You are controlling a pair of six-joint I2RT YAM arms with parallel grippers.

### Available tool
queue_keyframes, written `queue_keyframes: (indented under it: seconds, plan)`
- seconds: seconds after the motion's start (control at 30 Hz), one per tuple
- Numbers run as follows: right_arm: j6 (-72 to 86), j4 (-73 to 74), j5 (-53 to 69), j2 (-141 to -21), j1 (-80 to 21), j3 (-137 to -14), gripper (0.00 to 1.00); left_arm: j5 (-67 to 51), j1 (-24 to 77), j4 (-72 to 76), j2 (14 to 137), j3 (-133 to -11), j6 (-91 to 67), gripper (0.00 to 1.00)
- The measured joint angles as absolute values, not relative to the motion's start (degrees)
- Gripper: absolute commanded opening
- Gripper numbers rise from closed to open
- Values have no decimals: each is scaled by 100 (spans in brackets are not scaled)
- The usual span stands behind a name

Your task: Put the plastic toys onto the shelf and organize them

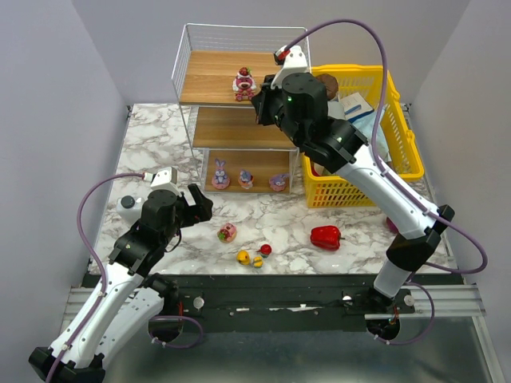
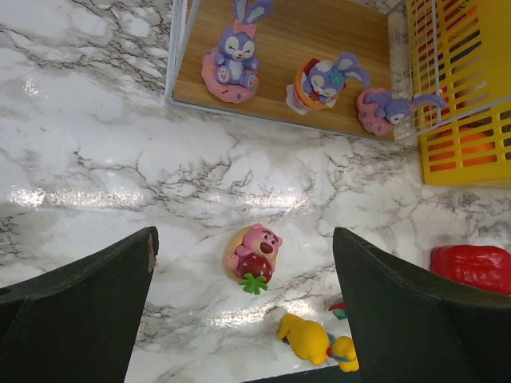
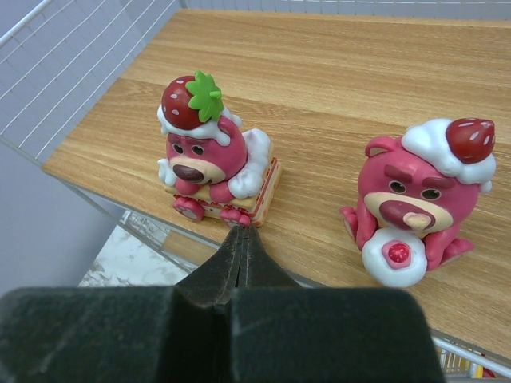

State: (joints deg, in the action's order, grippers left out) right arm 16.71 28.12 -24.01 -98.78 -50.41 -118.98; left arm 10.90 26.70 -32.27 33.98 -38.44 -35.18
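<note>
left gripper [image 2: 243,233] spread wide over pink bear [image 2: 255,254] near table [image 2: 96,159] front edge, right gripper [image 3: 242,231] pinched closed, empty, at shelf [image 3: 319,72] top-board edge by cake bear [image 3: 211,155]

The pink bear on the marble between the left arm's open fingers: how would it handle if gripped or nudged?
The pink bear looks like moulded hard plastic, so probably stiff and light. Its glossy, rounded surface may slip between the left fingers. On the shiny marble table it would likely slide or spin rather than roll far when pushed.
</note>
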Motion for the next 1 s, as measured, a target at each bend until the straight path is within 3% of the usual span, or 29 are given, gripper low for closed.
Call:
queue_keyframes:
  seconds: [0.23,0.5,0.63,0.83,1.0]
  plan:
    - [1712,2687,-2331,-9793,-5024,-11740,1,1090,2670,-3227,3398,-3844,-3520,99]
    - [1699,2659,-1798,-9214,-5022,-11074,25,1085,2670,-3264,3470,-3844,-3546,99]
    - [1669,2650,-1481,-8882,-5024,-10737,45,1074,2670,-3284,3573,-3844,-3575,99]
    - [1651,2591,-1013,-8326,-5024,-10007,66,915,2670,-3385,3795,-3844,-3800,99]
    - [1658,2571,-792,-7996,-5024,-9531,73,344,2670,-3288,4099,-3575,-4132,99]
